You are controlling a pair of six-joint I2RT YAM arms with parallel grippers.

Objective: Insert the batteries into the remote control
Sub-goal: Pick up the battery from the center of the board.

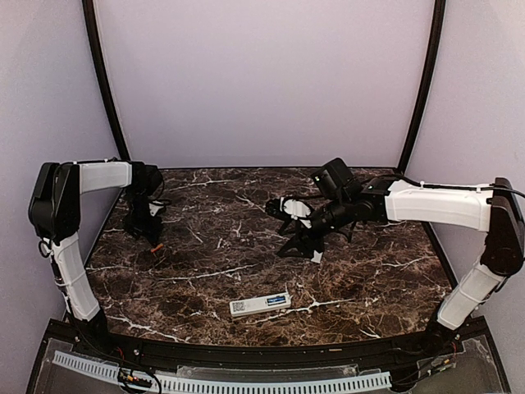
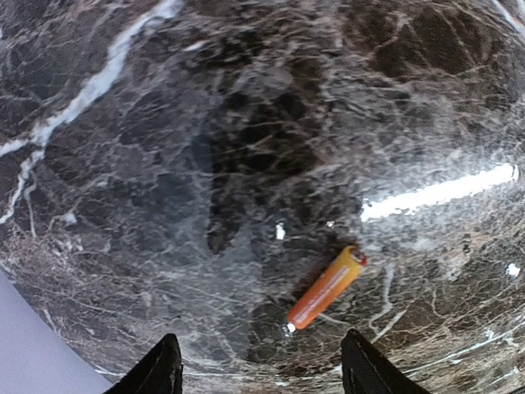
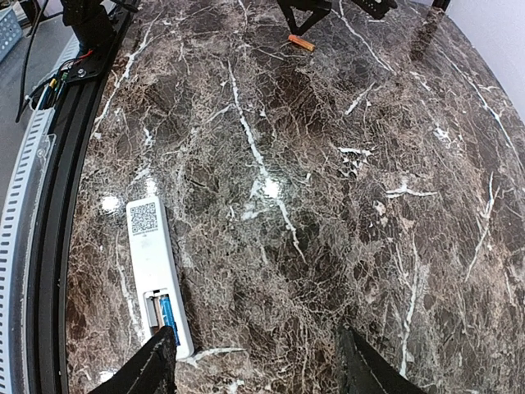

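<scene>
Pale lilac walls (image 1: 262,82) are seen behind a dark brown marble table (image 1: 369,271) in the top view. The remote control (image 1: 260,304) lies back up near the table's near edge, between the two arm bases. A blue battery (image 1: 279,300) shows at its right end. The left gripper (image 1: 152,238) is pointed down at the table's left side, with an orange battery (image 1: 156,247) just beneath it. The right gripper (image 1: 302,246) is held above the middle of the table, well apart from the remote control.

In the left wrist view, the orange battery (image 2: 326,289) lies flat and slanted on the table (image 2: 123,164). The left gripper (image 2: 262,373) is seen with its fingers (image 2: 160,369) spread. The battery sits ahead of the gap and is touched by neither finger.

In the right wrist view, the remote control (image 3: 156,263) lies near the table's edge, with a QR label (image 3: 143,217) at its far end. At its near end the battery recess (image 3: 160,316) is uncovered, and the blue battery (image 3: 168,316) is seated in one side of it. The right gripper (image 3: 262,369) is spread, with only the table (image 3: 369,205) between its fingers (image 3: 156,365). One fingertip stands just beside the recess end. Far off, the orange battery (image 3: 300,43) is seen below the left gripper (image 3: 308,12).
</scene>
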